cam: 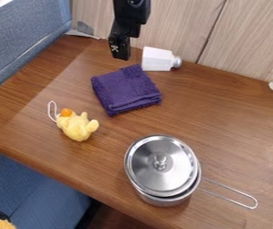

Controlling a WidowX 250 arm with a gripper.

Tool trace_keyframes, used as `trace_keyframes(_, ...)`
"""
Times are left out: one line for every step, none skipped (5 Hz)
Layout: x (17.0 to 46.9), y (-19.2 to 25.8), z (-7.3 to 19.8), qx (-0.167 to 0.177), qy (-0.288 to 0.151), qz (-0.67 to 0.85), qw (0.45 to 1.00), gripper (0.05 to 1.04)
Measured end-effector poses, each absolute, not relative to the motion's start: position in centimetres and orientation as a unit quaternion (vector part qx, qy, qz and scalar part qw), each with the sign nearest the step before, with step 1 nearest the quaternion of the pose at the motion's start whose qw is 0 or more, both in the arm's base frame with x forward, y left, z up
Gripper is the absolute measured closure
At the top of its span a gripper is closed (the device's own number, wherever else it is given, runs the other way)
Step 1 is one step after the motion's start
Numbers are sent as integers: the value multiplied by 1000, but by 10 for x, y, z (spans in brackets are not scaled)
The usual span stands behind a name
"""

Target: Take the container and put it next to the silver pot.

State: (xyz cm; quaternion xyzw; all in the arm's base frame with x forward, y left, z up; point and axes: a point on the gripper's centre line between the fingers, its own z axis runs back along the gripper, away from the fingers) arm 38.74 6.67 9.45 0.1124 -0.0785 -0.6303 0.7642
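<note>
At the top of the camera view my black gripper (120,50) hangs above the back of the table, just left of the container and beyond the purple cloth. I cannot tell how its fingers stand. The white container (157,59) lies on its side near the back wall, its silver cap pointing right. The silver pot (164,172), with its lid on, stands near the front edge, and its wire handle points to the lower right.
A folded purple cloth (125,90) lies between the container and the pot, towards the left. Left of the pot and farther back is a yellow plush toy (77,126) with a white loop. The wooden table (234,129) meets a panelled wall (252,44) at the back.
</note>
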Motion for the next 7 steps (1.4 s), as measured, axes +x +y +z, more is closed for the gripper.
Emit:
trace_keyframes(386,66,80,95,-66,-629,769,83)
trace_keyframes(403,62,69,82,-63,-617,780,83)
trace_keyframes(429,56,61,78,-58,-601,794,83)
trace_keyframes(451,55,49,71,-55,-592,801,83)
trace_keyframes(467,54,44,70,-54,-587,805,83)
trace_keyframes(479,51,36,65,-51,-588,805,83)
trace_keyframes(485,49,26,62,-45,-591,803,83)
